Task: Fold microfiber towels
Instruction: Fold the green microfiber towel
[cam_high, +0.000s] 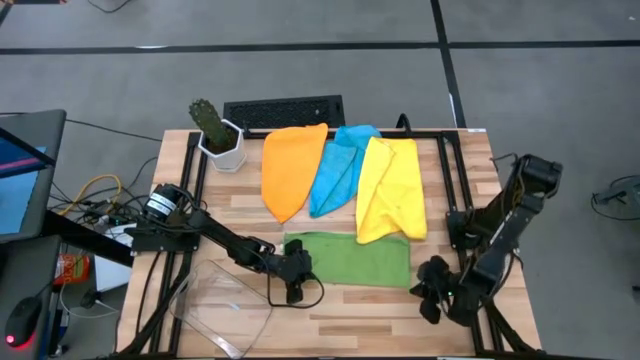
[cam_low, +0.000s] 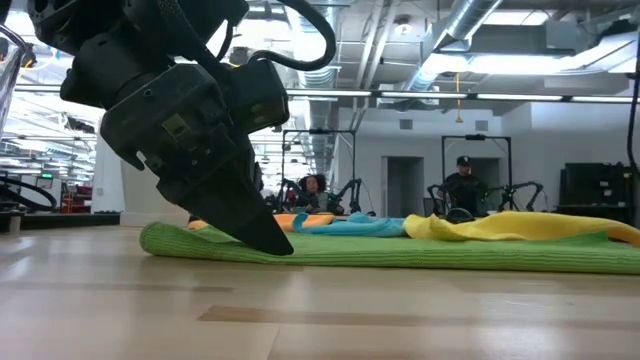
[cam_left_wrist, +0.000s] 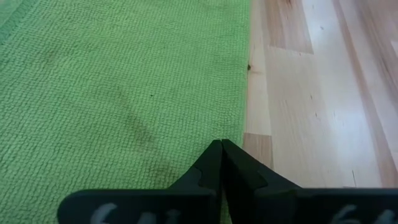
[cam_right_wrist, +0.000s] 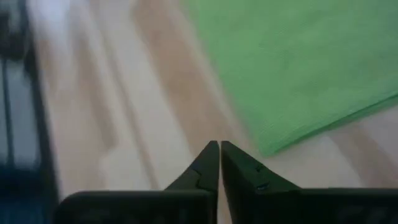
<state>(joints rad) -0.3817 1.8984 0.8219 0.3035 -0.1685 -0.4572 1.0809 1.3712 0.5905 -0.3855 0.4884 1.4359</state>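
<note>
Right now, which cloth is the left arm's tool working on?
Start at the wooden table. Three bright towels fan out at its far side; nearer lies the green towel, flat and alone. The left tool, shut, sits at its edge.

On the wooden surface, 3 towels lie side by side behind the green microfiber towel: orange microfiber towel left, light blue microfiber towel between, yellow microfiber towel right. The left pincer sits at the green one's left edge.

No legible text, label or number anywhere.
</note>
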